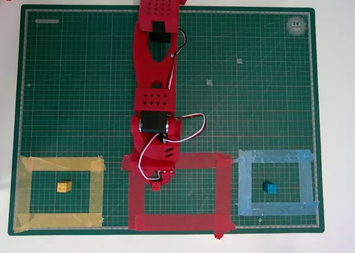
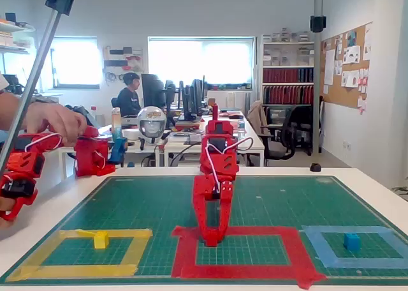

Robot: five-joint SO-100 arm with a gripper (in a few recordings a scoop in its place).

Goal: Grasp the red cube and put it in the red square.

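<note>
The red arm reaches down the green mat, and my gripper hangs over the upper left corner of the red square. In the fixed view its two fingers converge at the tips, low on the mat just inside the red square's far strip. The small red cube shows at the tips, pinched between them, and it blends with the red fingers in the fixed view. I cannot tell whether the cube touches the mat.
A yellow cube lies inside the yellow tape frame on the left. A blue cube lies inside the light-blue tape frame on the right. The green mat is bare behind the frames.
</note>
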